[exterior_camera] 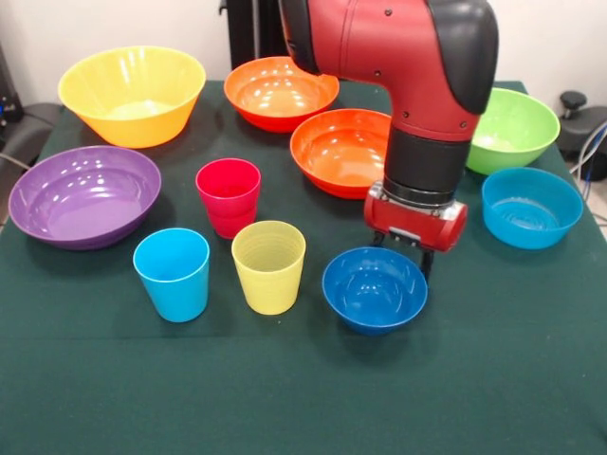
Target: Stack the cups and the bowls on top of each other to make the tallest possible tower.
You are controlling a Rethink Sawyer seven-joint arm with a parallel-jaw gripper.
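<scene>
The claw hangs behind the dark blue bowl, whose far rim hides its tips, so I cannot tell its spread. Red cup, blue cup and yellow cup stand apart, unstacked, on the worktop.

a robot lab: red arm over a green-clothed table, cables at the side.

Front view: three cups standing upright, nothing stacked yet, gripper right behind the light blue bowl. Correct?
One thing is off: the gripper is behind the dark blue bowl, not the light blue bowl, which sits apart to one side. The front view shows it. The three cups are upright and nothing is stacked.
</scene>
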